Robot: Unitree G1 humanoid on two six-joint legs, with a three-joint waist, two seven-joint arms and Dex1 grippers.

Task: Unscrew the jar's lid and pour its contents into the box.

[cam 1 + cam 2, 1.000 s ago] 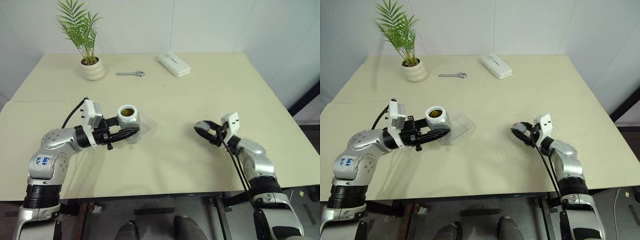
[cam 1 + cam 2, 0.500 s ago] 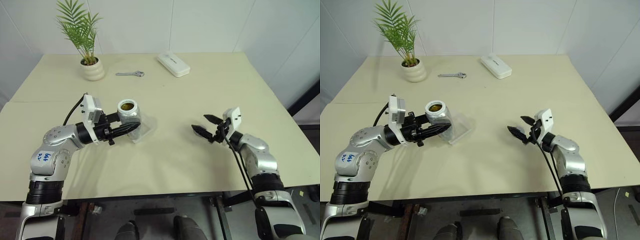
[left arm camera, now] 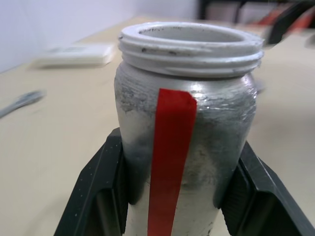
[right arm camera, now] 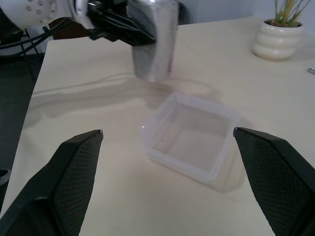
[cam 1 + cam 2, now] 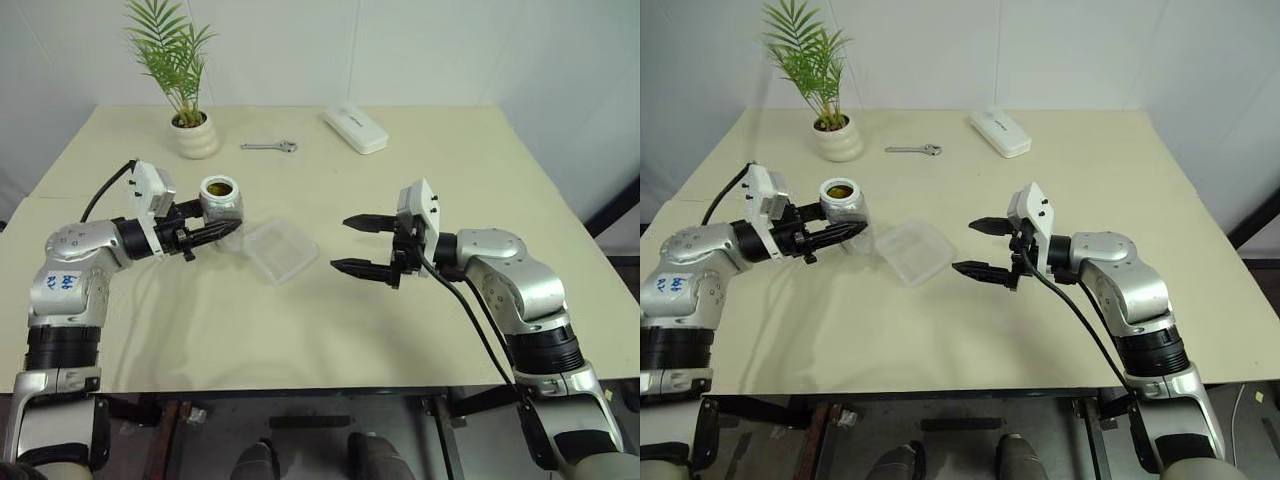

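Jar (image 5: 221, 198), uncapped and upright, clamped in left gripper (image 5: 205, 229) beside box (image 5: 281, 250), right gripper (image 5: 355, 245) spread empty: best carried over tray before tipping slowly.

Setting: indoor robot test bench, lab-type room. Evidence: plain pale-yellow table (image 5: 330, 330) on a dark metal frame, pushed into a corner of bare white panelled walls (image 5: 420, 50). Sparse props along the table's far edge: potted plant (image 5: 190, 120) at the far left corner, small wrench (image 5: 270, 146) and white oblong case (image 5: 355, 128) mid-edge. No household or shop furnishings visible.
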